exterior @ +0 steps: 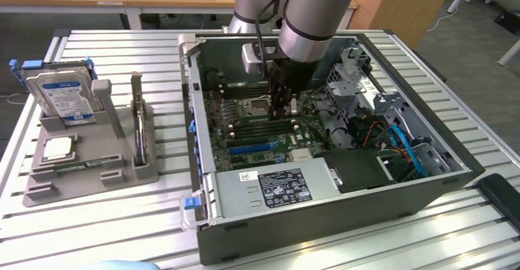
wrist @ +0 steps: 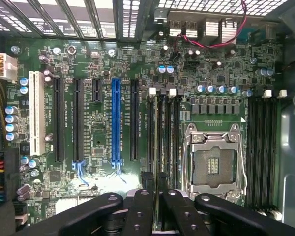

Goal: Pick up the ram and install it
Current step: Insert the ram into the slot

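1. Hand (wrist: pixel 155 189) is sitting low inside the case (exterior: pixel 325 218), over the board beside the socket (wrist: pixel 214 160). Its fingers (wrist: pixel 140 209) are drawn narrow, pinching a thin dark edge that I am reading as the ram (wrist: pixel 155 176), seen edge-on.
2. Key relation: the ram is hanging straight below the hand, directly over the near slots (wrist: pixel 163 132). Its long axis is lying parallel to those slots and to the side of the socket, so the fit is turning on lining up edge to groove, not on reach.
3. In the exterior view the hand (exterior: pixel 284 108) is standing just on the socket's (exterior: pixel 256 106) right, with the slots running roughly across that view, left to right.
4. One arm only, so there is no nearer one to pick.
5. Counts:
   - One ram in the hand.
   - One green stick (exterior: pixel 81 164) lying in the tray (exterior: pixel 49 194).
   - One drive (exterior: pixel 63 96).
   - One CPU chip (exterior: pixel 55 149).
   - Two banks of slots, the second being the far slots (wrist: pixel 261 147) across the socket. Each looks like four, though I am not certain of that.
6. The tray is sitting on the table (exterior: pixel 97 233), well apart from the hand, on the exterior view's left.
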Robot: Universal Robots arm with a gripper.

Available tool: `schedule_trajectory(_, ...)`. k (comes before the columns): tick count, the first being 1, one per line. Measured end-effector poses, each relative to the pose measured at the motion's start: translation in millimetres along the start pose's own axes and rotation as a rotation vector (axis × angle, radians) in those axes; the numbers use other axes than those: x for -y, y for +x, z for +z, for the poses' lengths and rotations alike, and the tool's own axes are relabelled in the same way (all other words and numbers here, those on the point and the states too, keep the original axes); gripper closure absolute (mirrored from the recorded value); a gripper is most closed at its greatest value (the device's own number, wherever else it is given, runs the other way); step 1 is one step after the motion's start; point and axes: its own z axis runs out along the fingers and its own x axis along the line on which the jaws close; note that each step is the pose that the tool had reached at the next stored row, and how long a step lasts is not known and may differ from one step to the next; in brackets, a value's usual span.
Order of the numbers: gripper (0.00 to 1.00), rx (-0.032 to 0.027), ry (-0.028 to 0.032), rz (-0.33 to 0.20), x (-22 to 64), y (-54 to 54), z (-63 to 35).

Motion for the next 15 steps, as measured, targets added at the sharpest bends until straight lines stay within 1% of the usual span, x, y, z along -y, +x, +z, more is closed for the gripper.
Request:
schedule_trajectory(1, 0.87, -0.0043, 0.0, 0.0, -0.1, -0.2, 0.2)
schedule_trajectory(2, 0.87, -0.0109, 0.0, 0.0, 0.0, -0.5, 0.5)
schedule_trajectory(5, 0.87, -0.037, 0.0004, 0.001, 0.1, -1.5, 1.5)
schedule_trajectory(6, 0.87, -0.0437, 0.0005, 0.002, 0.1, -1.9, 1.9)
schedule_trajectory(7, 0.87, -0.0469, 0.0005, 0.002, 0.1, -2.5, 2.6)
schedule_trajectory(8, 0.87, -0.0486, 0.0005, 0.002, 0.1, -3.6, 3.5)
schedule_trajectory(11, 0.87, -0.0494, 0.0006, 0.002, 0.1, -8.8, 5.5)
schedule_trajectory(15, 0.87, -0.0506, 0.0009, 0.002, 0.1, -11.7, 8.0)
